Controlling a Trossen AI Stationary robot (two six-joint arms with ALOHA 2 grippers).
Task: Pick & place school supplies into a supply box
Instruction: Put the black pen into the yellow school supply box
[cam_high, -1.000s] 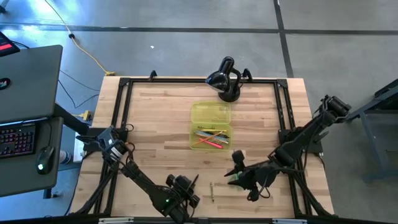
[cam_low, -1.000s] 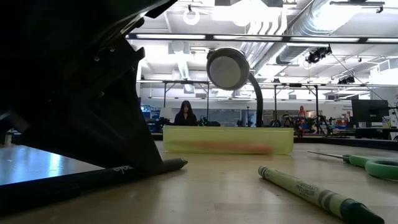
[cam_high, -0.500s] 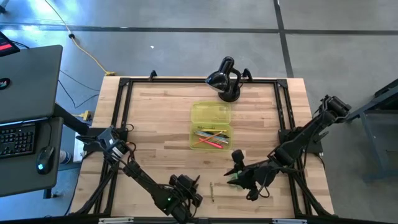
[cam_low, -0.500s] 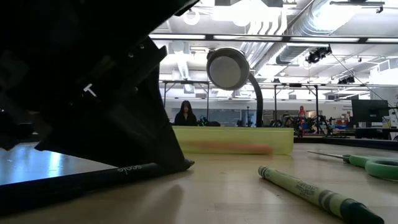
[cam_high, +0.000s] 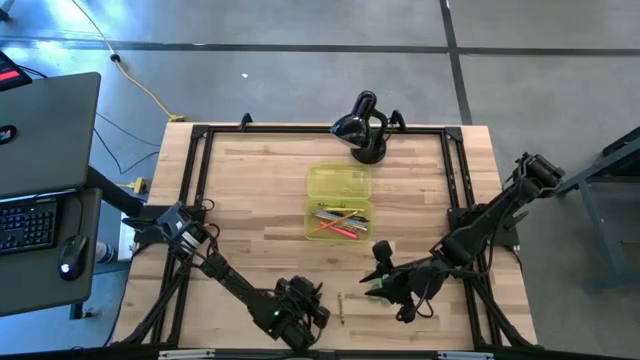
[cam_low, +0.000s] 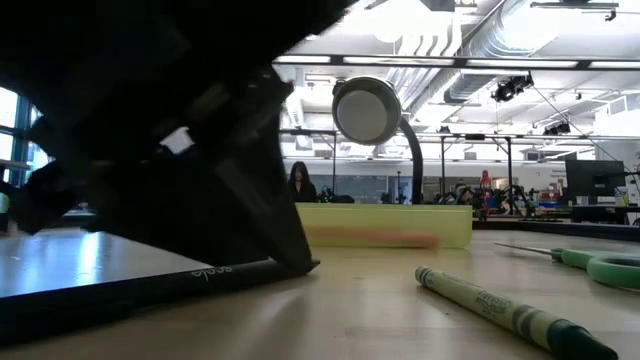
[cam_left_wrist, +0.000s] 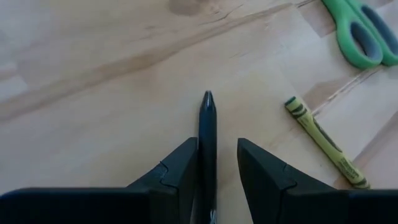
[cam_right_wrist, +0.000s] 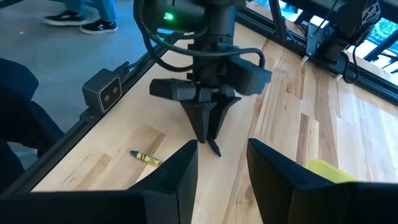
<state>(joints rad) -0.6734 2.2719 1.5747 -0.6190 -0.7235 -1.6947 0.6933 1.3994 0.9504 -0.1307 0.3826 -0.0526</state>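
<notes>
Beyond your wooden slatted table (cam_high: 260, 190), you see a black domed gooseneck device (cam_high: 362, 127) at its far edge, a dark laptop (cam_high: 45, 130), and a yellow floor cable (cam_high: 140, 85).

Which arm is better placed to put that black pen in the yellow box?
Left. The left gripper already straddles the black pen; the right gripper hovers open near the scissors.

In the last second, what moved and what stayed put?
The left pincer, astride the black pen, slid along the front edge toward the green crayon. The right pincer, scissors and supply box stayed put.
</notes>
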